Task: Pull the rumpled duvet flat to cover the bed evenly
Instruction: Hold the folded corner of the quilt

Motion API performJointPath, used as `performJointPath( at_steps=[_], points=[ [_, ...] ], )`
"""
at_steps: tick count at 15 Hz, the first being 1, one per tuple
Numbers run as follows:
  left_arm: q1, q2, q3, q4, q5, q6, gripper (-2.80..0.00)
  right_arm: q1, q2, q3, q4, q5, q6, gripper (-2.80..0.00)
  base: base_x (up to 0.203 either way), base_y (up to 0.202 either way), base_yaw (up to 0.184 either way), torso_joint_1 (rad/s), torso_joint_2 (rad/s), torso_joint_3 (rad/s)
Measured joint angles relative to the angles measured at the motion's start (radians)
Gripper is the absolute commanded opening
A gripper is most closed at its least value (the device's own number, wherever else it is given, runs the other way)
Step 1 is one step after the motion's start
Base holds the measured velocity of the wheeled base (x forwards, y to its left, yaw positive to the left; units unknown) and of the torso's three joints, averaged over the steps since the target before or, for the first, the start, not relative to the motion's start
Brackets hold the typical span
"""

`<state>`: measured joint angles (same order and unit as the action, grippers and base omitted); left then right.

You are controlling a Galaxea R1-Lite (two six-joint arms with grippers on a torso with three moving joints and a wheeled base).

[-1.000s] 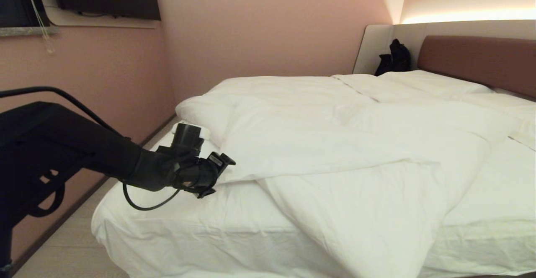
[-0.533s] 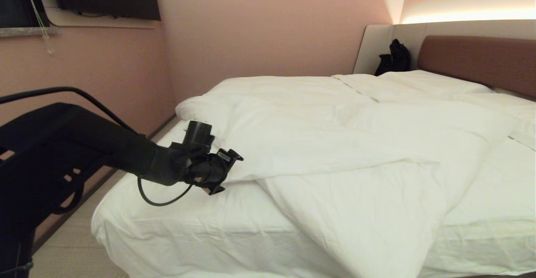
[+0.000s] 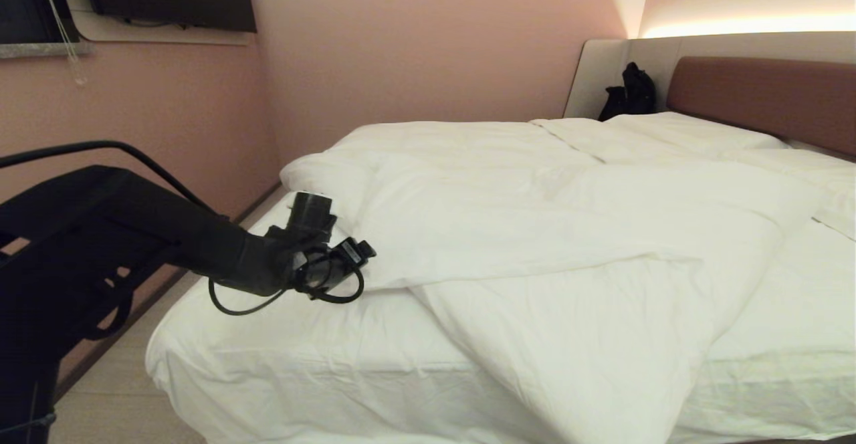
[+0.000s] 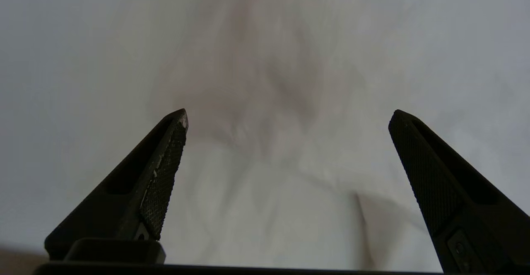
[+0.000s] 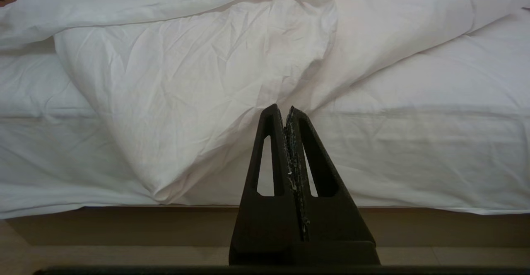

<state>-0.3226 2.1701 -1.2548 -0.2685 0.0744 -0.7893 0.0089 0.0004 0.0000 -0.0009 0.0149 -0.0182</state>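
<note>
**Left gripper lining up on the folded duvet edge**

From the head view, the duvet [image 3: 535,230] is lying bunched and folded back across the bed [image 3: 281,370], one corner drooping over the near side. The left gripper [image 3: 348,267] is hovering just beside its folded edge.

In the left wrist view, the fingers [image 4: 163,175] are standing wide apart, holding nothing, with white fabric close ahead. A deep bite on the thick fold should be serving better than a pinch.

In the right wrist view, the right gripper [image 5: 288,111] is sitting closed and empty, facing the drooping corner.
</note>
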Motion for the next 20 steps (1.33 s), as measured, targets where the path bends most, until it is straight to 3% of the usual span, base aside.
performJointPath(
  at_steps=[1,3,6,9,12,15,20],
  points=[
    [0.02,-0.011,0.025,-0.08,0.019,0.104,0.0,0.0,0.0,0.0,0.0,0.0,0.0,-2.8,0.0,0.0,0.0,0.0,0.0,0.0],
    [0.069,-0.03,0.05,-0.202,-0.009,0.299,0.0,0.0,0.0,0.0,0.0,0.0,0.001,-2.8,0.0,0.0,0.0,0.0,0.0,0.0],
    [0.141,-0.036,0.033,-0.265,-0.161,0.522,0.0,0.0,0.0,0.0,0.0,0.0,0.001,-2.8,0.0,0.0,0.0,0.0,0.0,0.0],
    [0.194,-0.023,0.0,-0.262,-0.371,0.665,0.0,0.0,0.0,0.0,0.0,0.0,0.0,-2.8,0.0,0.0,0.0,0.0,0.0,0.0],
    [0.222,-0.01,-0.011,-0.248,-0.519,0.798,0.0,0.0,0.0,0.0,0.0,0.0,0.0,-2.8,0.0,0.0,0.0,0.0,0.0,0.0],
    [0.229,0.005,-0.024,-0.185,-0.562,0.969,0.0,0.0,0.0,0.0,0.0,0.0,0.0,-2.8,0.0,0.0,0.0,0.0,0.0,0.0],
    [0.228,0.052,-0.074,-0.124,-0.579,1.128,0.0,0.0,0.0,0.0,0.0,0.0,0.001,-2.8,0.0,0.0,0.0,0.0,0.0,0.0]
  ],
)
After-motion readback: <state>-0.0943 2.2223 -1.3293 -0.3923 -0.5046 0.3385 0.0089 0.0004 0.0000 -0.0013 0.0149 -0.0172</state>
